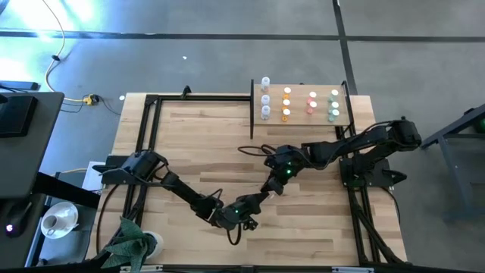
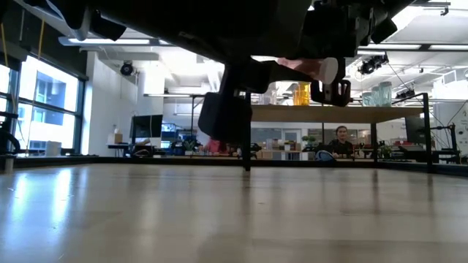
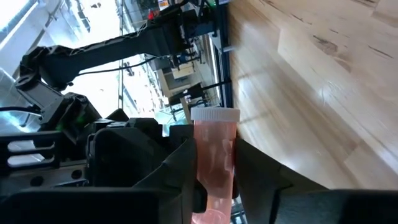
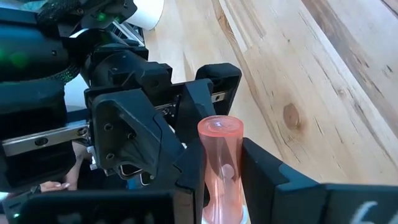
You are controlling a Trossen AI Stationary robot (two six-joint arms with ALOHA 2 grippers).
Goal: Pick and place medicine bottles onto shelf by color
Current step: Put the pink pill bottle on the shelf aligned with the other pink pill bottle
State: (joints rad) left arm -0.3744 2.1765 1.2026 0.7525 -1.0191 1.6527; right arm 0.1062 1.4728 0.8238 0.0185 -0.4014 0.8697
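Note:
A pink-red medicine bottle (image 3: 215, 158) with a white cap (image 3: 214, 115) hangs in the air over the middle of the table, between my two grippers. My left gripper (image 1: 260, 200) reaches it from the left and is shut on it. My right gripper (image 1: 272, 187) comes from the right and is also shut on it. In the low view the bottle (image 2: 311, 66) lies about level, high above the tabletop, cap toward the right. The shelf (image 1: 303, 121) stands at the far right. On it stand columns of white (image 1: 265, 98), orange (image 1: 286, 103), pink-red (image 1: 311, 102) and green (image 1: 333, 105) bottles. My left gripper pinches the bottle's body (image 3: 211, 180) between its two fingers (image 3: 177, 177). The bottle lies along the fingers, with the cap pointing away from the wrist. It is clear of the table. My right gripper pinches the body (image 4: 222, 186) between its two fingers (image 4: 277, 180), toward the base end. The bottle lies along the fingers, its flat base (image 4: 219, 124) pointing away from the wrist. It hangs well above the table.
A black metal frame (image 1: 144, 136) runs along the table's left and far sides. A green cloth (image 1: 132, 241) and a white cup (image 1: 155, 243) sit at the near left corner. A person (image 2: 340, 139) sits in the room beyond the table.

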